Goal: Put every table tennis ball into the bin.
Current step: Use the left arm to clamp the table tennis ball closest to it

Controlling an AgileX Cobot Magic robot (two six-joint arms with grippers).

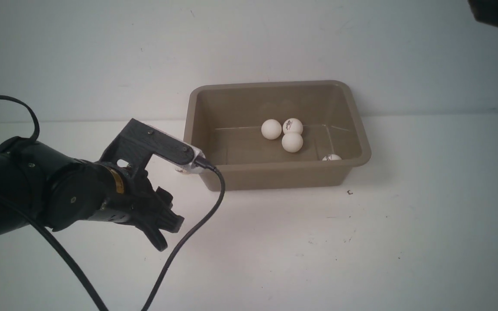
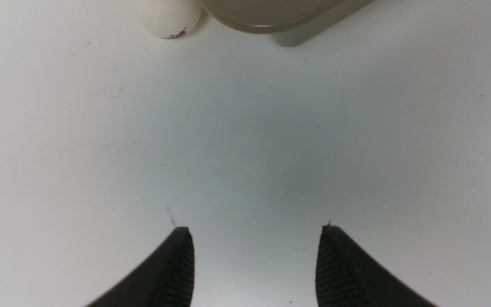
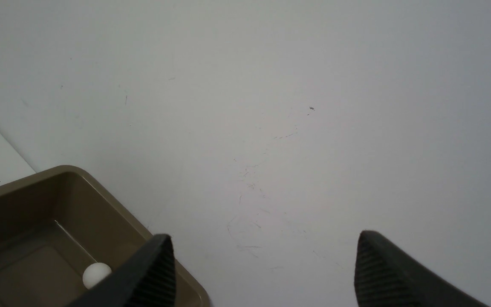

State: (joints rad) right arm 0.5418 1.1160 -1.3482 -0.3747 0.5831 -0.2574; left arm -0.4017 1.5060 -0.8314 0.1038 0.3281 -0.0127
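Observation:
The taupe bin stands on the white table, with several white table tennis balls lying on its floor. One more ball rests on the table against the bin's near-left corner; in the front view it is a sliver behind my left wrist camera. My left gripper hangs open over bare table short of that ball, and shows in the front view too. My right gripper is open and empty high up and well away from the bin, with a ball visible inside.
A black cable loops from the left wrist camera down across the table in front of the bin. A dark part of the right arm shows at the top right corner. The wall rises right behind the bin.

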